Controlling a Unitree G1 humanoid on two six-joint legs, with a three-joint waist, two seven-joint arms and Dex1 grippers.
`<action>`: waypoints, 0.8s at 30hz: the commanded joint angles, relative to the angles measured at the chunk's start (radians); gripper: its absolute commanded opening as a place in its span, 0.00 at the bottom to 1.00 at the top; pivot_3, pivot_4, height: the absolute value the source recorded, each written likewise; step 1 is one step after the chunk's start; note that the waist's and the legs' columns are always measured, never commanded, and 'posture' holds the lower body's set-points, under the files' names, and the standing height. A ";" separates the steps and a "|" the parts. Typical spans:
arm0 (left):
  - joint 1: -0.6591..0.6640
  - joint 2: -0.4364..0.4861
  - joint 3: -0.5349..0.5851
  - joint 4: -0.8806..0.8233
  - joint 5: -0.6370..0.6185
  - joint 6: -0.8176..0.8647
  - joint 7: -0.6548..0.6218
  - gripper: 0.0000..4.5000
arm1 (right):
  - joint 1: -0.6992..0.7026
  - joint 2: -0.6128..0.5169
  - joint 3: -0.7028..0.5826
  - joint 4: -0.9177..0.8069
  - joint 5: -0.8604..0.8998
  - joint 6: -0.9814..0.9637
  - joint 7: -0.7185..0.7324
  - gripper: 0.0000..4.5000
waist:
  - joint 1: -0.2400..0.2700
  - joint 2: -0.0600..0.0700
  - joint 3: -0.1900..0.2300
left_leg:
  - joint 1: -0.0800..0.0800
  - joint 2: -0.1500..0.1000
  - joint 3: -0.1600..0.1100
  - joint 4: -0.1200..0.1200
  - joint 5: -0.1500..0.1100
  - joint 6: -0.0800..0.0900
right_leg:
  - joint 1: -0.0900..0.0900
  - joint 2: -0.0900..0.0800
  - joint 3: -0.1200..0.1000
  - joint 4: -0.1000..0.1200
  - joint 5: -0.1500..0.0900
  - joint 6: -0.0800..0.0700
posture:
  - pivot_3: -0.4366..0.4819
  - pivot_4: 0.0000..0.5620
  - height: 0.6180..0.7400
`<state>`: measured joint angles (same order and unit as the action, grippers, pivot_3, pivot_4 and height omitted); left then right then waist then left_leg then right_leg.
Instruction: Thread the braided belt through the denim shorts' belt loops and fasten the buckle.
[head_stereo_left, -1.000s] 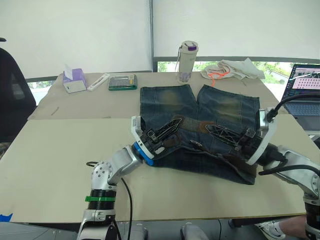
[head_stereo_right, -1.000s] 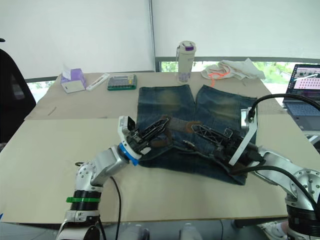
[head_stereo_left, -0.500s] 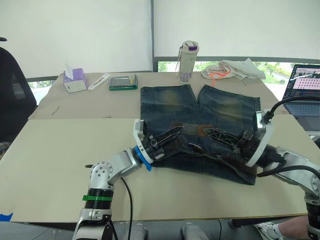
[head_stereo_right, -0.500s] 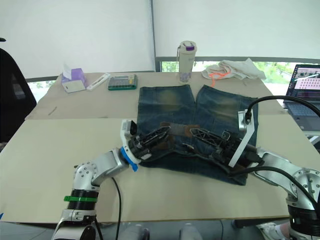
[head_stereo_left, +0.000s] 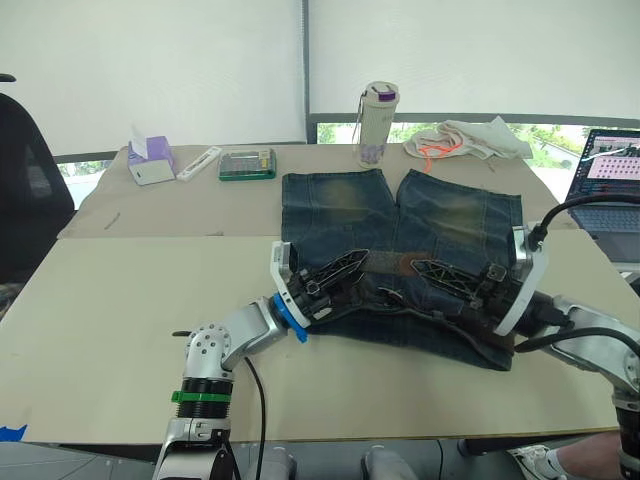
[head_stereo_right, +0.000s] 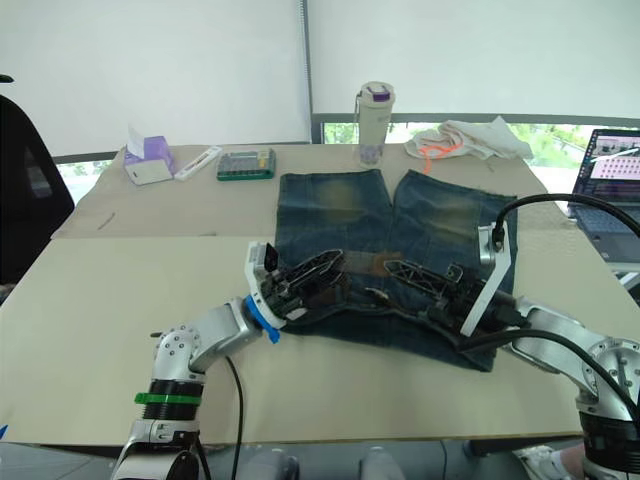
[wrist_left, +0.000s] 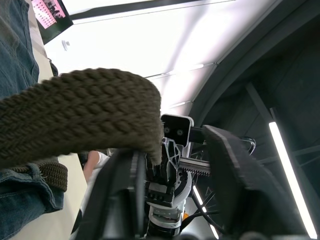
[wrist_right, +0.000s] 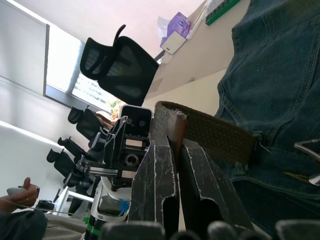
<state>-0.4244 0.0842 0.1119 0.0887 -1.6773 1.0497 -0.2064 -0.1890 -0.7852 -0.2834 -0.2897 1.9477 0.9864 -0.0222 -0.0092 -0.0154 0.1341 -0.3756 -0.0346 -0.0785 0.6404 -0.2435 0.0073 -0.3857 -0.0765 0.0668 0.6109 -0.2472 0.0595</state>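
The denim shorts (head_stereo_left: 400, 215) lie flat on the table, waistband toward me. Along the waistband runs the braided belt (head_stereo_left: 388, 262), dark brown. My left gripper (head_stereo_left: 347, 267) hovers over the waistband's left part; in the left wrist view its fingers (wrist_left: 235, 185) stand apart and the belt (wrist_left: 75, 115) crosses in front of them, its end against one finger. My right gripper (head_stereo_left: 420, 263) points at the left one from the right and is shut on the belt's leather-tipped end (wrist_right: 176, 131). From there the strap goes under denim at the waistband. The silver buckle (wrist_right: 309, 149) lies beside it. The belt loops are too small to tell.
At the table's far edge stand a bottle (head_stereo_left: 377, 124), a white cloth with orange cord (head_stereo_left: 465, 138), a green calculator (head_stereo_left: 246, 164), a white remote (head_stereo_left: 197, 163) and a tissue box (head_stereo_left: 148, 162). A laptop (head_stereo_left: 608, 180) is at the right, a black chair (head_stereo_left: 25, 190) at the left.
My left gripper has come down toward the waistband and shifted a little right, closer to the right gripper. The right gripper has barely moved and keeps its hold on the belt.
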 joint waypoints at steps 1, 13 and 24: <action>-0.004 0.000 0.009 -0.024 -0.008 0.012 -0.022 0.10 | -0.003 -0.019 -0.013 -0.024 0.025 -0.003 0.022 0.00 | 0.000 0.000 0.000 | 0.000 0.000 0.000 0.000 0.000 0.000 | 0.000 0.000 0.000 0.000 0.000 0.000 | 0.48 0.27 1.00; 0.007 0.001 0.053 -0.033 0.014 -0.031 0.000 0.00 | -0.005 -0.017 -0.027 -0.078 -0.209 -0.052 0.129 0.18 | 0.000 0.000 0.000 | 0.000 0.000 0.000 0.000 0.000 0.000 | 0.000 0.000 0.000 0.000 0.000 0.000 | 0.48 0.27 1.00; 0.001 -0.011 0.120 -0.092 0.042 -0.136 0.181 0.00 | 0.020 -0.106 0.204 -0.179 -1.005 -0.274 0.492 0.69 | 0.004 0.000 0.000 | 0.000 0.000 0.000 0.000 0.000 -0.001 | -0.001 0.000 0.000 -0.001 -0.002 0.005 | 0.48 0.27 1.00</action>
<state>-0.4231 0.0698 0.2221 0.0444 -1.6179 0.9200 -0.0443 -0.1455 -0.8904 -0.0833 -0.4294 1.0148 0.7755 0.4295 -0.0057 -0.0159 0.1345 -0.3755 -0.0345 -0.0789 0.6403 -0.2432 0.0062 -0.3867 -0.0765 0.0667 0.6104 -0.2496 0.0642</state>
